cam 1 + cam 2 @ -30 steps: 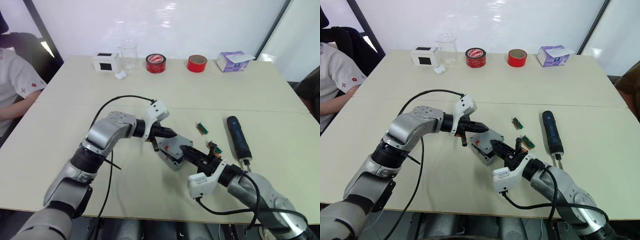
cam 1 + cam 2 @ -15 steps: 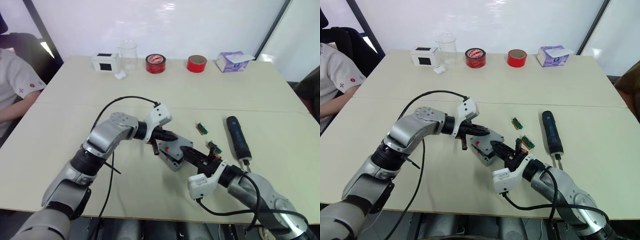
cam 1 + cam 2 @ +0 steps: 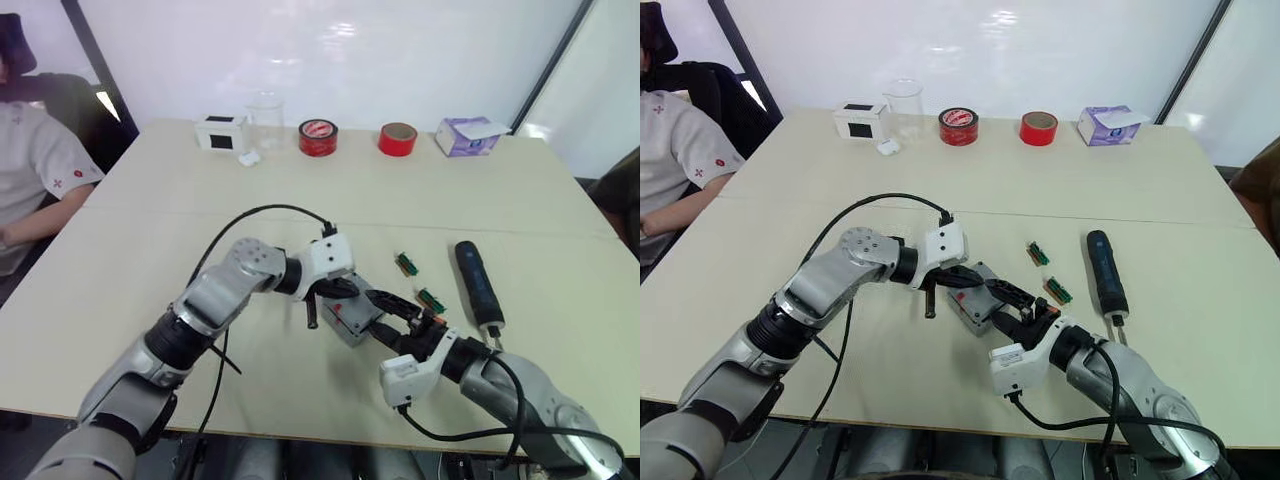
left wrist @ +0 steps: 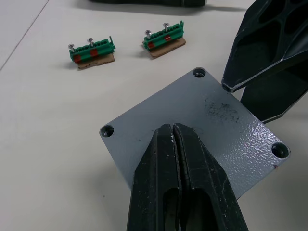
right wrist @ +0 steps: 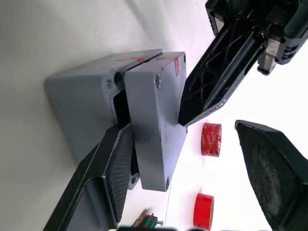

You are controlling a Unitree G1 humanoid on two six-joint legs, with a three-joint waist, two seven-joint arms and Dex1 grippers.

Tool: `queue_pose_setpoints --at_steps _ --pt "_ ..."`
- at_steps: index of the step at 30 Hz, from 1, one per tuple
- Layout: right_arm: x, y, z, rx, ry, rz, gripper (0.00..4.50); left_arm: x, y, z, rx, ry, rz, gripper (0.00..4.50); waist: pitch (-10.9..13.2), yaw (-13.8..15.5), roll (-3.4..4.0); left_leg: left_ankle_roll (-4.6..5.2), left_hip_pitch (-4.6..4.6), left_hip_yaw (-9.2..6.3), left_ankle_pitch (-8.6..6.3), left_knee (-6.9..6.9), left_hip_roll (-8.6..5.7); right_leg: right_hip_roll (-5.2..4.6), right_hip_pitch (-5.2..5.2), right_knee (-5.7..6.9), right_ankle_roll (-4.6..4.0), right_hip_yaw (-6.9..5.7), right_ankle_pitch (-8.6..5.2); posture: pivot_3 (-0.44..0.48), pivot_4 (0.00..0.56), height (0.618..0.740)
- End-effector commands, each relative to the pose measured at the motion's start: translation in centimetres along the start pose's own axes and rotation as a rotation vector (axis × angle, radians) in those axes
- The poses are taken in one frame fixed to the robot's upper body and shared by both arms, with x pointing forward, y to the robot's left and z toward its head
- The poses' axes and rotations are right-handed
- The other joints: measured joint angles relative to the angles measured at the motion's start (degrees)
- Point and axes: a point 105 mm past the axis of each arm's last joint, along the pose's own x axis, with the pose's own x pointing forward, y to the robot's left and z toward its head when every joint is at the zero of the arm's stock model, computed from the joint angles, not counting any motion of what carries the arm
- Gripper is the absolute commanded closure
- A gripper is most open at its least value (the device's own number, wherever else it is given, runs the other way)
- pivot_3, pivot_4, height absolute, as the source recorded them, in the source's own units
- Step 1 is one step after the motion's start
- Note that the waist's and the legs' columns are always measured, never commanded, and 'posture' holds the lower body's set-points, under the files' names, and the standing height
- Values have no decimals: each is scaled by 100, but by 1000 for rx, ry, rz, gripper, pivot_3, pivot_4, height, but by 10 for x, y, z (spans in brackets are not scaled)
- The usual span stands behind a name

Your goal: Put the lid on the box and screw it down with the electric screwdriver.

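Observation:
The grey lid (image 4: 192, 120) lies on the grey box (image 5: 82, 106) at the table's middle, and a dark gap shows along one edge between them. My left gripper (image 4: 172, 127) is shut, with its tips resting on the lid's top face. My right gripper (image 5: 180, 127) stands open at the box's near right side. One finger (image 5: 106, 183) lies against the lid's edge and the other (image 5: 274, 168) is well clear of it. The dark electric screwdriver (image 3: 478, 285) lies on the table to the right of the box, untouched.
Two small green terminal strips (image 3: 405, 263) (image 3: 430, 299) lie between box and screwdriver. Along the far edge stand a white box (image 3: 222, 132), a clear beaker (image 3: 264, 115), two red tape rolls (image 3: 318, 137) (image 3: 398, 139) and a purple tissue box (image 3: 468, 135). A person (image 3: 40, 180) sits at left.
My right gripper has opened wide from its narrow grip at the lid's edge. My left gripper has moved right onto the lid's top. The camera has shifted slightly.

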Motion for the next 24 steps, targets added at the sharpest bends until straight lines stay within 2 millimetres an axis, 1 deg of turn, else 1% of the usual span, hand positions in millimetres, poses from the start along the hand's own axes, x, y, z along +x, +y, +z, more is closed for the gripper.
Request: queue_pose_setpoints --at_steps 1,5,8,13,16,17,18,21,22,23,24 --pt "-8 -8 7 -11 -28 -16 1170 18 -21 -50 -94 160 -76 4500 -32 1 -4 0 0 1 0 -6 3 0 0 -9 0 0 0 0 150 740" --pt "-15 -10 10 0 -43 -15 1170 21 -23 -52 -105 153 -78 4500 -45 27 4 0 -1 -3 0 -17 4 -1 7 -29 0 0 0 0 150 740" --pt "-18 -9 9 15 -47 1 1170 23 -26 -49 -109 137 -84 4500 -58 8 -8 0 -2 -3 0 -21 3 -3 12 -40 0 1 0 0 150 740" --pt "-21 -9 11 36 -77 11 1170 23 -28 -50 -100 137 -90 4500 -73 5 1 0 2 -6 0 -21 4 -2 14 -41 0 2 0 0 150 740" --pt "-22 -10 8 52 -73 18 1170 22 -28 -48 -88 123 -91 4500 -74 5 2 0 1 -7 0 -23 5 -2 14 -41 -1 1 0 0 150 740" --pt "-22 -10 7 59 -70 18 1631 21 -28 -46 -83 111 -90 4500 -74 5 2 0 1 -7 0 -23 5 -2 14 -41 -1 2 0 0 150 740" --pt "-21 -10 5 71 -67 16 1836 20 -27 -44 -78 97 -89 4500 -74 5 2 0 1 -7 0 -23 5 -2 14 -41 -1 2 0 0 150 740" --pt "-20 -10 4 98 -60 16 2956 15 -23 -34 -66 49 -80 4500 -73 3 3 0 0 -8 0 -23 6 -2 12 -41 -1 2 0 0 150 740" --pt "-20 -10 3 108 -58 15 3501 13 -22 -31 -60 33 -77 4500 -73 2 3 0 0 -8 0 -24 7 -2 11 -41 -1 1 0 0 150 740" --pt "-20 -9 3 114 -56 17 3921 11 -20 -27 -52 14 -73 4500 -71 2 4 0 -1 -8 0 -24 7 -2 10 -41 -1 2 0 0 150 740" --pt "-20 -9 2 118 -54 18 4208 9 -19 -23 -46 -2 -70 4500 -69 0 7 0 -2 -8 0 -24 7 -2 8 -41 -1 2 0 0 150 740"
